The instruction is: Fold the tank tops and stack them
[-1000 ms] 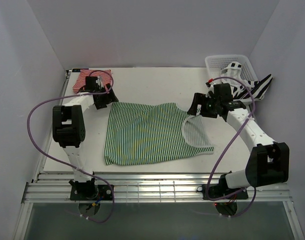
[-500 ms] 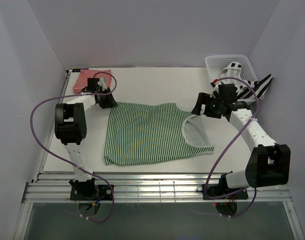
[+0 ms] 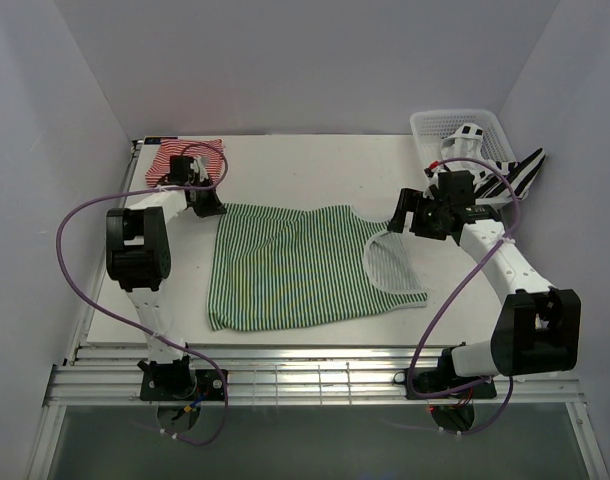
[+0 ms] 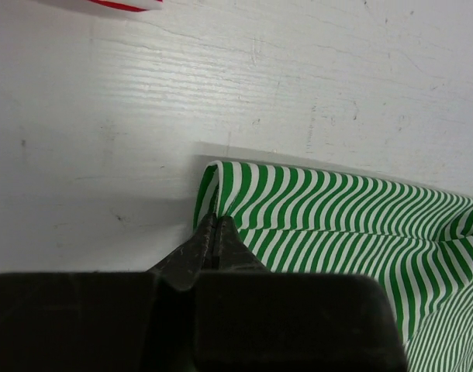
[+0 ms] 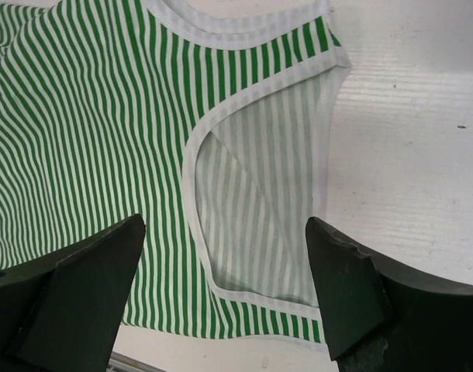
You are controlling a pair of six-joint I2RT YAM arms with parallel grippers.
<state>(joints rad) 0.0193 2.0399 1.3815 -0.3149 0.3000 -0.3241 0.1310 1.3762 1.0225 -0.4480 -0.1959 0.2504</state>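
Since the green-and-white tank top (image 3: 295, 265) lies flat in the middle of the table (image 3: 315, 160), hem toward the left arm and straps toward the right, its long axis runs left-right between the arms. Left gripper (image 4: 215, 232) is pinched tight on the far hem corner. Right gripper (image 5: 221, 263) hangs over the strap loop, jaws wide, holding nothing; it is the nearer arm for that end. Red-and-white top (image 3: 180, 158) sits at the far-left corner. Black-and-white top (image 3: 505, 175) spills from the basket (image 3: 435, 122).

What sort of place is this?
Likely a robot test cell: plain walls enclose a white table, two cabled arms bolted at its edge, a green-striped top spread between them.
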